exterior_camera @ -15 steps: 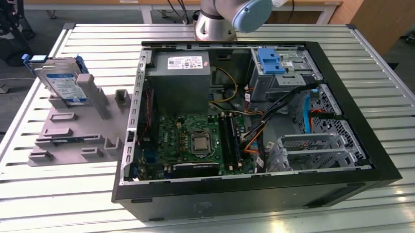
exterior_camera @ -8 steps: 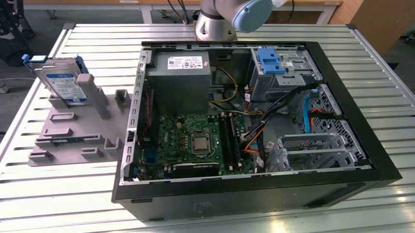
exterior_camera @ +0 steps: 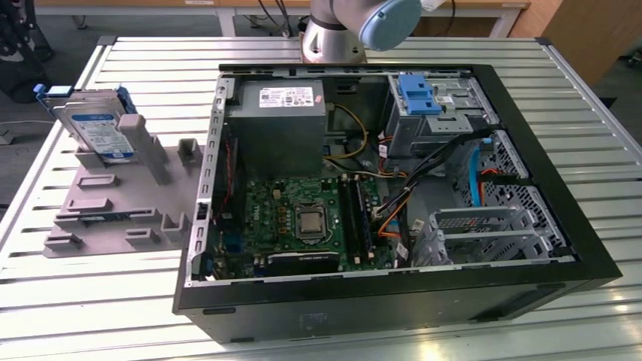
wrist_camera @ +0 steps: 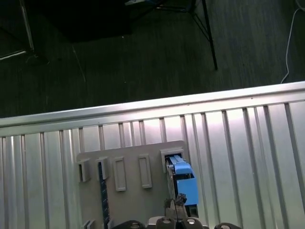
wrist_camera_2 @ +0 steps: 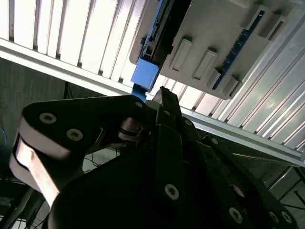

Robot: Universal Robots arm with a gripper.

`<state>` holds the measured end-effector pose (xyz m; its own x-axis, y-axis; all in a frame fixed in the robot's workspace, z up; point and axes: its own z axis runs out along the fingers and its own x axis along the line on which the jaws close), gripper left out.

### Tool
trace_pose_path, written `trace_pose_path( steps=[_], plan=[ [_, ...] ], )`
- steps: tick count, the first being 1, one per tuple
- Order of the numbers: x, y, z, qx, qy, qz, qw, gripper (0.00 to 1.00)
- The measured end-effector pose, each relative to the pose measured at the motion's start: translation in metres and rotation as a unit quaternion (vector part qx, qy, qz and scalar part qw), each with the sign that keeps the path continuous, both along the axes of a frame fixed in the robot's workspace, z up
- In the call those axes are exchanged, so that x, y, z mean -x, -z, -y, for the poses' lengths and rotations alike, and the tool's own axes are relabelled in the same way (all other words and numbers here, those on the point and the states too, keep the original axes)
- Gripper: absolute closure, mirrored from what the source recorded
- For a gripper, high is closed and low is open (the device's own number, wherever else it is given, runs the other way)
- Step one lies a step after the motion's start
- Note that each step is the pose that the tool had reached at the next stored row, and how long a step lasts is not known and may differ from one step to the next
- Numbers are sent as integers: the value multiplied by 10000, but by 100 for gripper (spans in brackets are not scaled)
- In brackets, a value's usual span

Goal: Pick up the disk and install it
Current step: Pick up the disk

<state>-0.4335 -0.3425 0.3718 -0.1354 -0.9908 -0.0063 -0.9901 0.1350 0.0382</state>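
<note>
The disk (exterior_camera: 98, 128) is a silver drive with a white-and-blue label in a blue bracket. It stands on edge in a slot of the grey holder (exterior_camera: 120, 203) at the exterior view's left. The first wrist view looks down on the disk's blue bracket edge (wrist_camera: 183, 179) in the holder (wrist_camera: 128, 200). My gripper (wrist_camera: 176, 201) hangs well above it there, its fingertips together and holding nothing. In the second wrist view the black gripper (wrist_camera_2: 164, 95) points at the blue bracket end (wrist_camera_2: 145, 74) beside the holder (wrist_camera_2: 214, 43).
An open black computer case (exterior_camera: 401, 301) lies on the slatted metal table (exterior_camera: 150, 60), with motherboard, grey power supply (exterior_camera: 276, 124), a blue-latched drive bay (exterior_camera: 419, 94) and a metal cage (exterior_camera: 482, 229). The arm's base (exterior_camera: 346, 26) stands behind the case. Dark floor (wrist_camera: 143, 57) lies past the table edge.
</note>
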Motion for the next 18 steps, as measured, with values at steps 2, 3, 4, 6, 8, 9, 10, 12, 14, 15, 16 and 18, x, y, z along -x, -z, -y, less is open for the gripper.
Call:
trace_pose_path(
  steps=[2, 3, 4, 6, 8, 9, 10, 12, 14, 15, 16, 18],
  plan=[
    [1, 5, -6, 4, -3, 1, 10000, 89],
    [0, 6, -15, 7, -3, 1, 10000, 89],
    [0, 8, -28, 9, -3, 0, 10000, 89],
    [0, 13, -60, 12, -4, 0, 10000, 89],
    [0, 17, -73, 11, -4, 2, 10000, 89],
    [0, 17, -73, 12, -4, 1, 10000, 89],
    [0, 19, -76, 12, -4, 1, 10000, 89],
    [0, 21, -79, 12, -4, 1, 10000, 89],
    [0, 21, -79, 12, -4, 1, 10000, 89],
    [0, 22, -79, 12, -4, 1, 10000, 89],
    [0, 21, -79, 12, -4, 1, 10000, 89],
    [0, 22, -79, 12, -4, 1, 10000, 89]
  ],
)
